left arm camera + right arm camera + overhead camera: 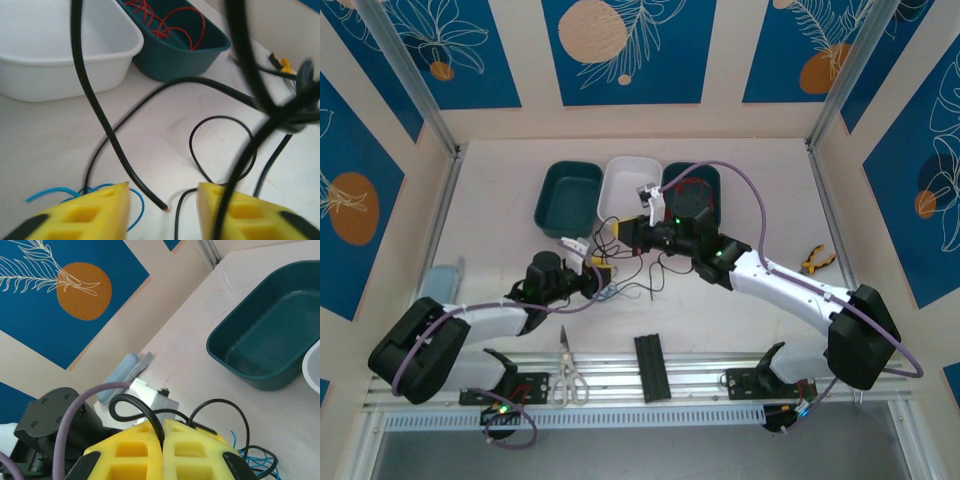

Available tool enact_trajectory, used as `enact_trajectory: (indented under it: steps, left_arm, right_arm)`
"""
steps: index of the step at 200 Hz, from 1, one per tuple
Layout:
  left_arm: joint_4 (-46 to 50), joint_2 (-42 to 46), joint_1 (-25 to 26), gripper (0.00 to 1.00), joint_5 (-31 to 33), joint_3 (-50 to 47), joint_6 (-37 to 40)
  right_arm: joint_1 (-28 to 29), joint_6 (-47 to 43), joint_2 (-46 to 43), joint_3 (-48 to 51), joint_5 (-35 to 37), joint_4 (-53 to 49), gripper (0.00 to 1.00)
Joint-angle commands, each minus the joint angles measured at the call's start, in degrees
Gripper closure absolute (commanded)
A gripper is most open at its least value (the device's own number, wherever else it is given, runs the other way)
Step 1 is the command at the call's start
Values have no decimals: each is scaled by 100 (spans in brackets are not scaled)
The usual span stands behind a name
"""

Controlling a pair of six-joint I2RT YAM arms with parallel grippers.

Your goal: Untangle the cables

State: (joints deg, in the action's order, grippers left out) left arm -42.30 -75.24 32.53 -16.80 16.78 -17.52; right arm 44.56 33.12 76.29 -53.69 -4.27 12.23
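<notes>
Two yellow fingers [85,217] of the left gripper [162,212] stand apart, and the cut end of one black strand lies in the gap between them, touching neither pad. The two fingers [130,450] of the right gripper [162,424] are pressed together on the black cables [200,80], whose loops rise from the tips and hang above the table [760,180]. The strands cross too often for their number to be counted. One blue cable [55,190] lies curled on the table just beside the left gripper's left finger, under the black strands. Beyond the grippers, three trays stand in a row, side by side. The first is one empty teal tray [568,197], the second one white tray [75,75], and the third a second teal tray [170,62] holding one coiled red cable [155,20]. One pair of scissors [568,378] lies at the near edge between the arm bases. One pair of yellow-handled pliers [816,262] lies well apart, to the right.
</notes>
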Motion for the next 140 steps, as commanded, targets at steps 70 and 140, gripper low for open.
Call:
enact_trajectory:
  steps: [70, 140]
  left_arm:
    - [294, 233, 29, 86, 459, -165, -76]
    - [1102, 579, 30, 91, 981, -402, -229]
  right_arm:
    - [-42, -307, -750, -429, 793, -824, 100]
    - [-65, -730, -932, -1178, 1345, -1693, 100]
